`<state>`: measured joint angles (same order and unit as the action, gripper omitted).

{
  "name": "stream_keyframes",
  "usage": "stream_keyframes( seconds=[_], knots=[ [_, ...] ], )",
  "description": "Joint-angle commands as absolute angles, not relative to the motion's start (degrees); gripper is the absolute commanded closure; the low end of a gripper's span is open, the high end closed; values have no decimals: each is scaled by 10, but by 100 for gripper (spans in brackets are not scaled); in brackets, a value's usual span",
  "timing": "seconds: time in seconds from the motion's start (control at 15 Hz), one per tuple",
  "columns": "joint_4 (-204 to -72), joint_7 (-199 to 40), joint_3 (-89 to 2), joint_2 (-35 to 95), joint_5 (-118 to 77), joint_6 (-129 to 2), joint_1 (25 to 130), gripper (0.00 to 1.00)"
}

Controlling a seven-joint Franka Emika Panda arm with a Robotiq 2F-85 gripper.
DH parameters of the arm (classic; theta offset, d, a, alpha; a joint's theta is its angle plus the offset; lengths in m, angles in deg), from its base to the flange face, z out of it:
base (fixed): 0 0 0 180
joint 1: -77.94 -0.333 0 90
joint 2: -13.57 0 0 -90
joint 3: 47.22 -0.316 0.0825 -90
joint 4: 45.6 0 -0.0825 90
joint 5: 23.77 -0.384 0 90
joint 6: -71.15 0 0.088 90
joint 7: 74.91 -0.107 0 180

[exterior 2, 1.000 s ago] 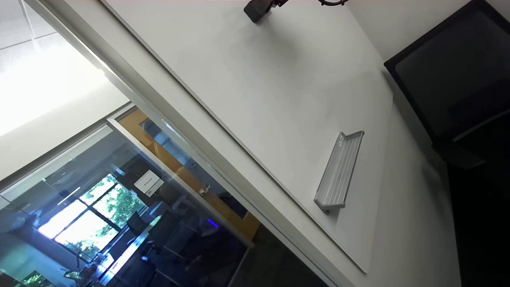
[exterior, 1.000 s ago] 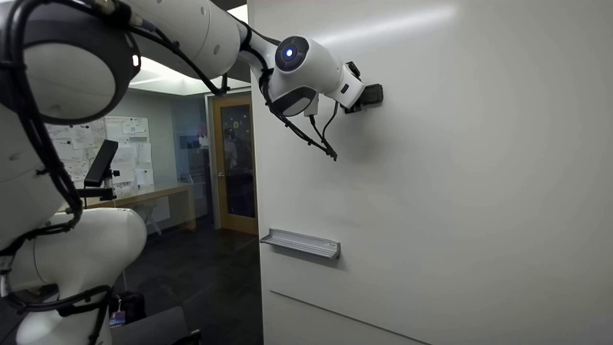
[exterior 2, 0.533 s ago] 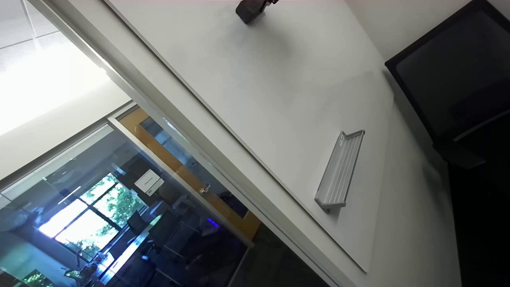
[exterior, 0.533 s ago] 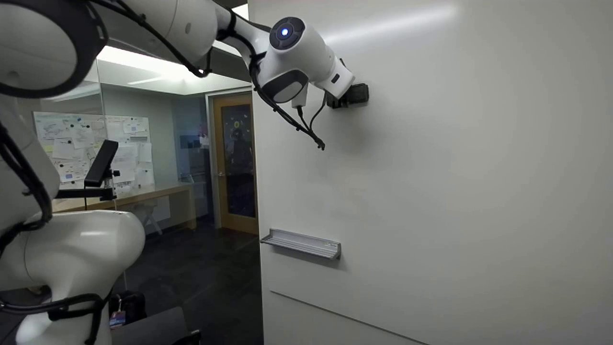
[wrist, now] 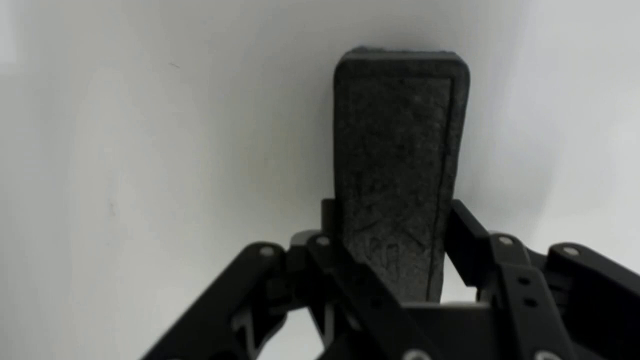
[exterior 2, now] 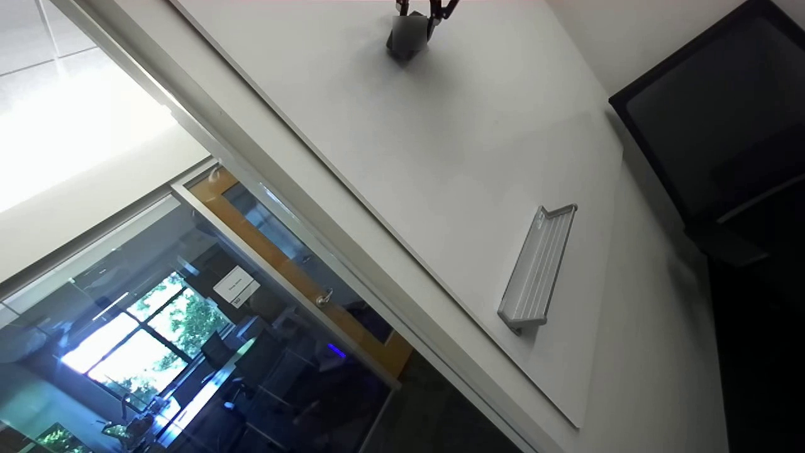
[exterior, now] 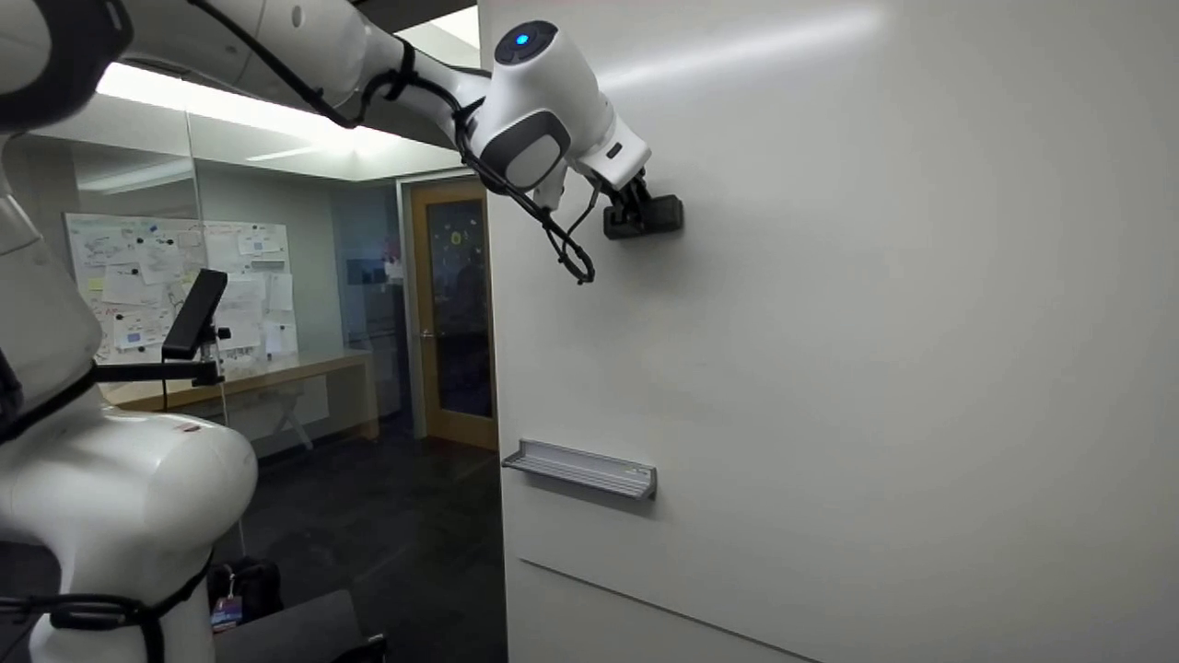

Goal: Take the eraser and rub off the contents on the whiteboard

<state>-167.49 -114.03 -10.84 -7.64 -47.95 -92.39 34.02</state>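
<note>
Black eraser (wrist: 395, 140) fills a tall strip right of centre in the wrist view, the hand (wrist: 392, 225) clamped on its two sides. In an exterior view it is at upper centre, by the board (exterior: 829, 368) (touching or just off, I cannot tell); a grey tray (exterior: 578, 470) is fixed at lower centre.

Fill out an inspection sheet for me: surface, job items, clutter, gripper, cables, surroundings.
Surface: whiteboard, with faint marks in the wrist view; grey tray mounted lower down.
Job items: dark eraser, apparently against the whiteboard; full contact can't be confirmed.
Clutter: dark bag-like item low in an exterior view.
Gripper: closed on the eraser's two long sides.
Cables: strapped along the arm, drooping in a loop near the gripper.
Surroundings: wooden-framed door; dark screen-like panel.
</note>
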Motion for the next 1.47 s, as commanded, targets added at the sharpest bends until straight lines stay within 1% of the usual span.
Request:
stream_keyframes(
  seconds=[0.0,0.2,0.4,0.67,1.4],
  knots=[
    [-1711,-1167,-232,-85,-488,-865,488,72],
    [-1746,-1164,-336,-104,-515,-820,614,72],
    [-1781,-1164,-392,-118,-541,-797,679,72],
    [-1821,-1154,-429,-118,-585,-791,704,72],
    [-1904,-1022,-482,-59,-751,-882,689,72]
  ],
)
